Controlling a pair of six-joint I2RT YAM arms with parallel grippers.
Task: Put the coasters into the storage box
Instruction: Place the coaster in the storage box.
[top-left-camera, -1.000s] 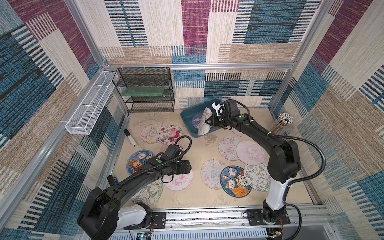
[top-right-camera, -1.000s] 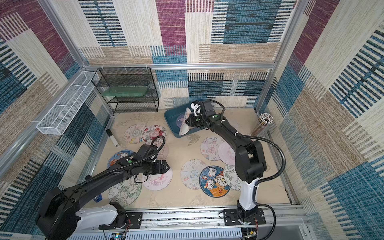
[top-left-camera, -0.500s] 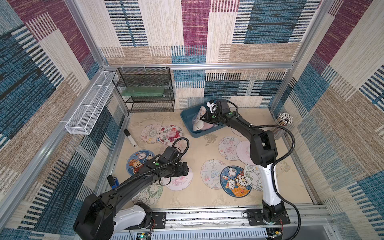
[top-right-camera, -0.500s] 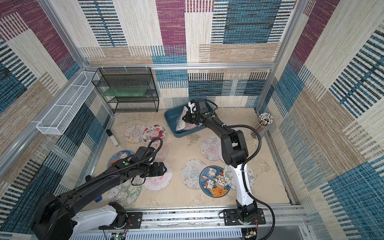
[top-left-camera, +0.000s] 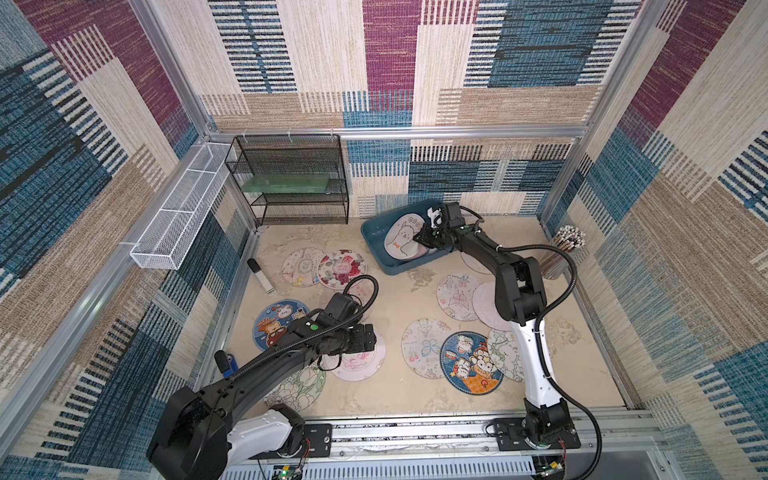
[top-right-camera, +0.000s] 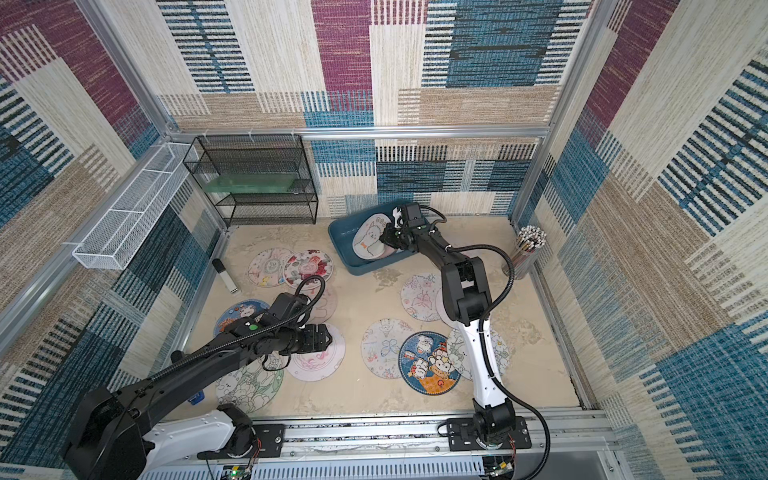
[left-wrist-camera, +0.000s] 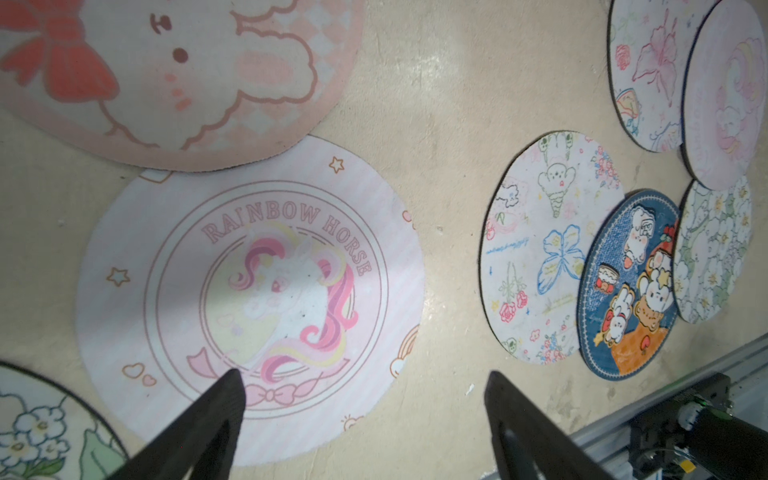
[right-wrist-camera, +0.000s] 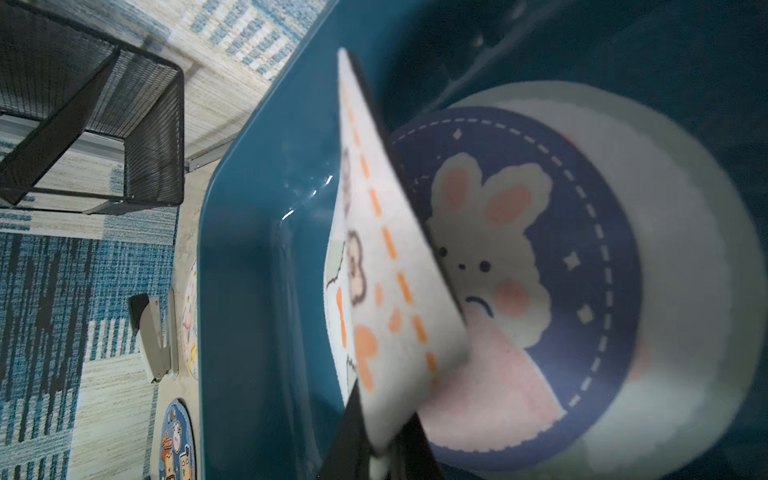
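Right gripper is clamped on the edge of a white coaster with orange dashes. The coaster is held tilted inside the storage box, and a dark blue bunny coaster lies flat on the box floor just beyond the gripper. Left gripper stands wide, holding nothing, above the counter, with the pink Rainbow Horse coaster directly below one finger and further coasters lying loose ahead of it.
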